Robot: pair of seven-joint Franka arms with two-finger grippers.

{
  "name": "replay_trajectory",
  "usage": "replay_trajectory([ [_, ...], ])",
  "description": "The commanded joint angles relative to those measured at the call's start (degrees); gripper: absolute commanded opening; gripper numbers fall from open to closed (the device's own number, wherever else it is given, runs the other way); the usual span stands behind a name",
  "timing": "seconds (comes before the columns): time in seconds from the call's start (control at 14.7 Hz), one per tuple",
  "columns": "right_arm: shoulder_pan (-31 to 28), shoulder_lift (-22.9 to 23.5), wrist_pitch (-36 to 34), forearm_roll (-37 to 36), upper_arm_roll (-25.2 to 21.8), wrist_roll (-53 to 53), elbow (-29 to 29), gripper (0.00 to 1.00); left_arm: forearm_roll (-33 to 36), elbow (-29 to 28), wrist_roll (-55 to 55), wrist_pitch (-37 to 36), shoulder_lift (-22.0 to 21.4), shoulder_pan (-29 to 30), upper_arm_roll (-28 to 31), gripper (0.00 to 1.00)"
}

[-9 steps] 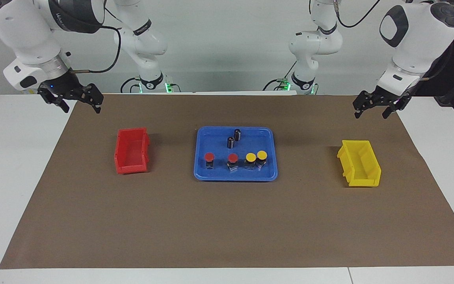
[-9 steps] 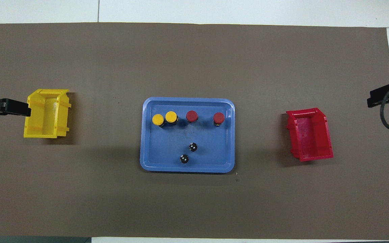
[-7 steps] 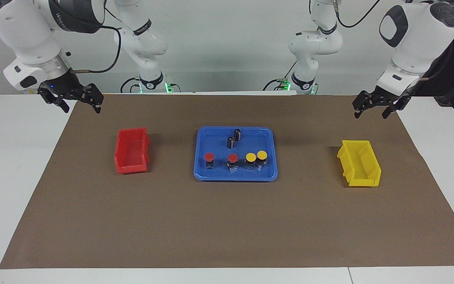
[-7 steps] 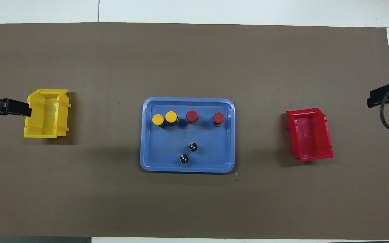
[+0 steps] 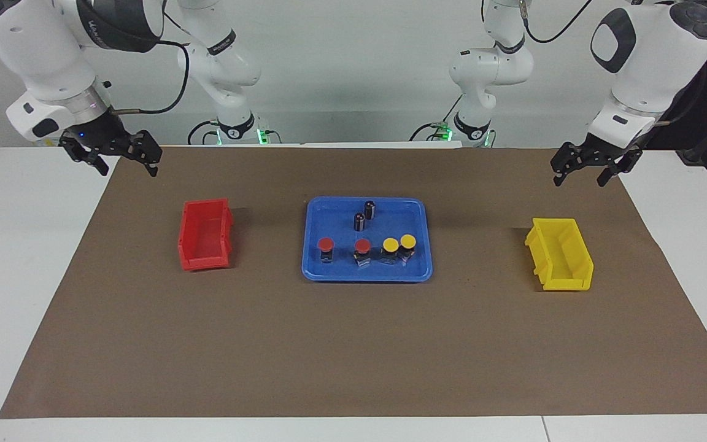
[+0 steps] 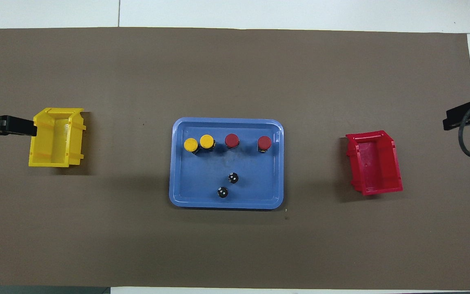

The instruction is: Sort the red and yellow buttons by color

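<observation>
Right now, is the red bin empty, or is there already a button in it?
Empty. The red bin shows only its bare floor; both red buttons stand in the blue tray.

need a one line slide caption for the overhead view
Two red buttons and two yellow buttons in a blue tray between a yellow bin and a red bin.

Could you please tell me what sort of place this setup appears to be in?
Most likely a robotics lab bench set up for a sorting trial: two white arms stand at a table covered by a brown mat, with a blue tray of push buttons between a red bin and a yellow bin.
</observation>
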Motion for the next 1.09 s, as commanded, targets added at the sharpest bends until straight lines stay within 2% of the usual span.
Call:
replay_trajectory([
  [0.0,-0.5,-1.4,0.6,1.2,0.2,-0.8,-1.5,1.00,0.9,0.5,0.4,1.4,0.2,-0.4,0.2,1.00],
  [0.14,0.0,-1.4,0.1,1.5,0.5,-1.5,-1.3,1.00,0.7,1.1,0.2,1.5,0.4,0.1,0.2,1.00],
  [0.27,2.2,-0.1,2.3,3.4,1.2,-0.7,0.5,1.00,0.6,5.0,0.1,0.4,2.4,0.4,0.2,1.00],
  [0.34,6.0,0.4,2.7,2.7,1.6,2.4,0.9,1.00,0.6,7.0,0.0,-0.6,3.3,0.8,0.3,1.00],
  [0.41,11.5,1.5,3.1,2.5,1.6,10.7,1.4,1.00,0.7,8.3,0.0,-1.0,3.8,1.1,0.3,1.00],
  [0.61,23.7,11.3,7.0,2.0,1.7,24.4,7.6,1.00,1.0,15.2,-0.1,-6.7,5.4,1.2,0.2,1.00],
  [0.68,26.4,13.8,11.8,1.5,1.7,29.2,8.1,1.00,0.9,16.2,-0.1,-7.3,5.4,1.2,0.2,1.00],
  [0.82,31.2,16.6,20.4,0.4,1.7,33.2,5.5,1.00,1.1,16.6,0.0,-7.9,5.4,1.2,0.2,1.00],
  [1.02,32.9,18.7,26.9,-2.5,1.7,34.1,-0.1,1.00,1.2,16.2,0.1,-7.1,5.3,1.4,0.2,1.00],
])
